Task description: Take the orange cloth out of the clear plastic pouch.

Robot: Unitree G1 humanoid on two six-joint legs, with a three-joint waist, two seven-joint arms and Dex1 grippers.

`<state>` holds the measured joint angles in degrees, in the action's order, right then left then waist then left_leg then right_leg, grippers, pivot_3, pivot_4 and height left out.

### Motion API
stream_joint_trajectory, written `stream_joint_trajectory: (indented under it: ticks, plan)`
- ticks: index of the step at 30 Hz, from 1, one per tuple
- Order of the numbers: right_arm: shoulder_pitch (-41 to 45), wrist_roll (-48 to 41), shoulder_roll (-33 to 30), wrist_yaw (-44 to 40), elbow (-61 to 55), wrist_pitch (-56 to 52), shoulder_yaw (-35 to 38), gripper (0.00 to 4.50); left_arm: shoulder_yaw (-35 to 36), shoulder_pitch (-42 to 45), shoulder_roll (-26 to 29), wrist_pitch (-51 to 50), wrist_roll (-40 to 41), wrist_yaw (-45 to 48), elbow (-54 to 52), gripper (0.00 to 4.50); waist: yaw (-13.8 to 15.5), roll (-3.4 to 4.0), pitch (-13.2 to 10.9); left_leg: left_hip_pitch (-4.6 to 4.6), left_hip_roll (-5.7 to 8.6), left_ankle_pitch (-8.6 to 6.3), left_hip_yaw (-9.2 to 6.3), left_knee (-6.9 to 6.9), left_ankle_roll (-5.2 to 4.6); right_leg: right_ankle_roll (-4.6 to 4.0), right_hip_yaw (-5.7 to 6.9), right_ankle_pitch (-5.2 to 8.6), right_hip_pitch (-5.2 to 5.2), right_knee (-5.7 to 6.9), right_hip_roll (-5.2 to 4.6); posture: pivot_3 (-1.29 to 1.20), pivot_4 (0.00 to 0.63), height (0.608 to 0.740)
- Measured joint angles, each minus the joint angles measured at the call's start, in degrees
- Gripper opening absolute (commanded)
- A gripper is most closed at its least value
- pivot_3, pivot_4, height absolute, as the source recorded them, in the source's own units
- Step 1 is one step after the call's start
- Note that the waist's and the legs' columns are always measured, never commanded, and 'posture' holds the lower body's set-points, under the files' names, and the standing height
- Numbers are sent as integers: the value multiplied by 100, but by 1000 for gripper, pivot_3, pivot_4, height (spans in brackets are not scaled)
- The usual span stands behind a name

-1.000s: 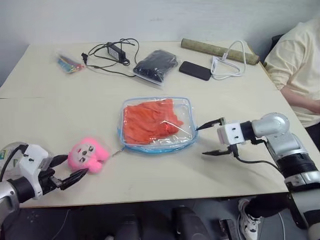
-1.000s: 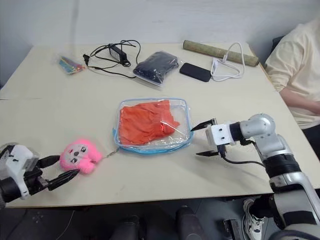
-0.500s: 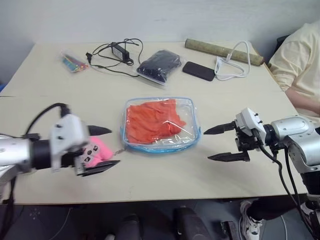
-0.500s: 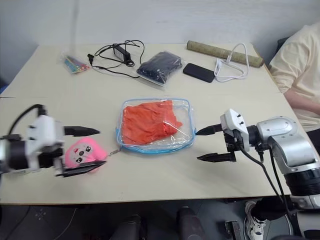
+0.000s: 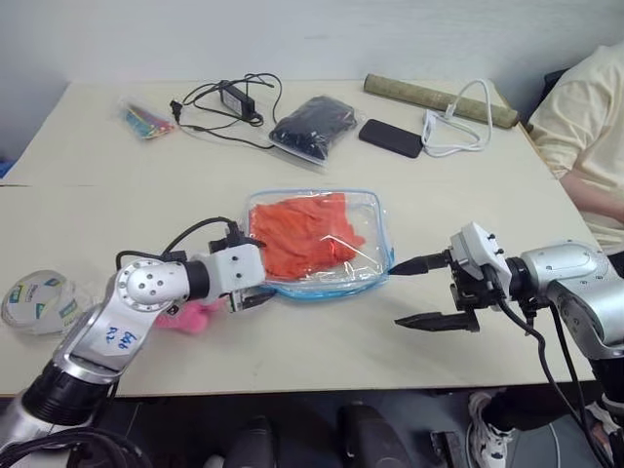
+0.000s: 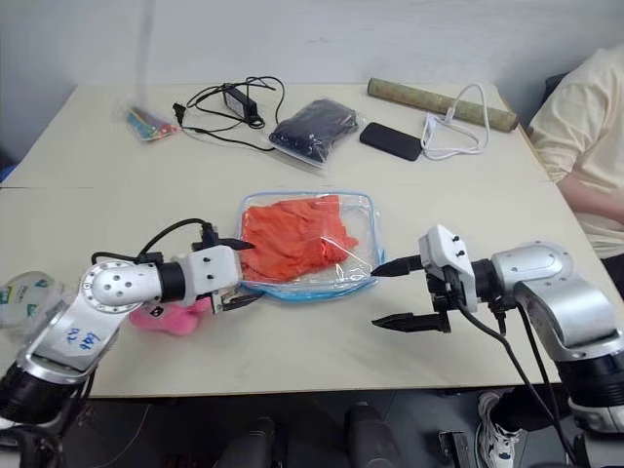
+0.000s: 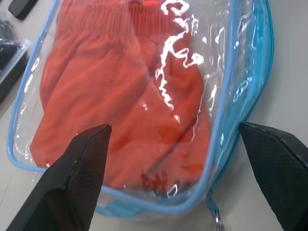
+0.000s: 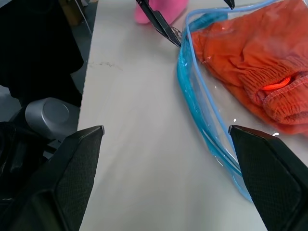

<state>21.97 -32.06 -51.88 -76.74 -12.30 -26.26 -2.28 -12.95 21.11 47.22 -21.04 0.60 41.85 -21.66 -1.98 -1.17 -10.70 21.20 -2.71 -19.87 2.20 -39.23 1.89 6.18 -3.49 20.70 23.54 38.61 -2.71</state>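
Movement: since a second ago the left gripper (image 5: 261, 271) has been swung in from the table's near left edge, past the pink plush toy (image 5: 195, 314), up to the left end of the clear plastic pouch (image 5: 375, 226); the right gripper (image 5: 426, 291) has been drawn slightly back from the pouch's right end.
Head views: the pouch is seen lying flat at mid-table, the orange cloth (image 5: 297, 234) sealed inside; both grippers are held wide open, nothing gripped.
Left wrist view: the pouch's rounded blue-trimmed end is framed between the spread fingers (image 7: 77, 168), with a zipper pull (image 7: 214, 215) seen at its corner.
Right wrist view: the pouch's other end is seen near the open fingers (image 8: 72, 163), not touched.
Handling: the cloth is judged light, soft and easily bunched; the pouch film is judged thin, glossy and slippery.
Hold: the blue trim or zipper pull is judged the firmest place to pinch.
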Motion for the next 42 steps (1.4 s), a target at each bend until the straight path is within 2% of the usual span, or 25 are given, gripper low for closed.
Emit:
stream_joint_trajectory:
  ticks: [1,4,13,16,17,18,21,27,30,32,34,38,41,42]
  plan:
    - [-13,0,0,7,-17,-4,5,4351,-57,4,-2,28,-89,9,25,4466,4,0,0,-2,-1,0,1,-1,0,-1,0,0,0,1,0,0,150,740]
    - [-12,0,1,38,-55,-5,22,4351,-123,80,-117,85,-234,26,182,3870,35,0,0,-4,0,1,0,-2,1,-2,2,-1,-1,5,2,0,150,740]
    - [-13,8,32,81,-57,11,23,4351,-114,47,-480,-18,-309,54,165,1026,41,0,0,-3,-1,1,-1,-4,1,-2,2,-1,-1,4,-6,0,150,740]
    - [-17,19,36,99,-57,37,22,4351,-50,-189,-608,-163,-197,77,-79,157,35,0,0,-3,-3,1,-1,-4,1,-2,1,-1,-1,5,-7,0,150,740]
    - [-17,21,42,112,-58,45,23,4351,-6,-262,-635,-235,-135,79,-150,28,36,0,0,-3,-3,1,-2,-4,1,-2,1,-1,-1,6,-7,0,150,740]
    - [-19,25,50,121,-58,52,22,4351,63,-332,-664,-301,-78,79,-220,28,36,0,0,-3,-4,1,-2,-4,1,-2,1,-1,-1,7,-7,0,150,740]
    - [-39,65,106,164,-62,114,21,3751,330,-488,-919,-792,206,3,-464,0,41,0,0,-3,-3,1,-4,-5,1,-2,2,-1,-2,8,-8,0,150,740]
    - [0,335,420,429,-106,263,-189,1753,935,-574,-1607,-1855,853,-444,-800,0,35,-1,1,-3,-3,1,-8,-9,2,-2,3,-1,-4,13,-5,0,150,740]
    - [113,795,727,744,-104,489,-448,676,1154,-588,-1763,-2159,1061,-626,-861,0,22,-1,1,-6,-3,4,-7,-10,7,-3,3,-2,-2,18,-3,0,150,740]
    - [258,1295,1091,1240,-53,794,-603,8,1220,-594,-1796,-2257,1130,-714,-902,0,9,-3,2,-10,-4,6,-6,-10,11,-5,2,-3,-2,20,-1,0,150,740]
    - [312,2060,1502,1968,58,1280,-875,8,1226,-591,-1863,-2338,1199,-812,-932,0,17,-4,3,-8,-3,9,-8,-10,17,-5,3,-3,0,22,-2,0,150,740]
    - [96,2916,1937,2773,186,1880,-1222,8,1223,-590,-1972,-2426,1259,-1013,-955,0,39,-4,3,2,5,10,-7,-11,19,-5,4,-3,3,17,-4,0,150,740]
    - [89,3571,2011,3336,487,2494,-1316,554,1185,-569,-2034,-2466,1273,-1158,-979,0,29,-4,3,-2,9,10,0,-14,18,1,9,-6,2,17,-1,0,150,740]
    - [103,3743,2011,3490,600,2660,-1315,870,1185,-568,-2045,-2473,1279,-1193,-987,0,27,-4,3,-3,8,10,0,-14,18,1,9,-6,1,17,0,0,150,740]
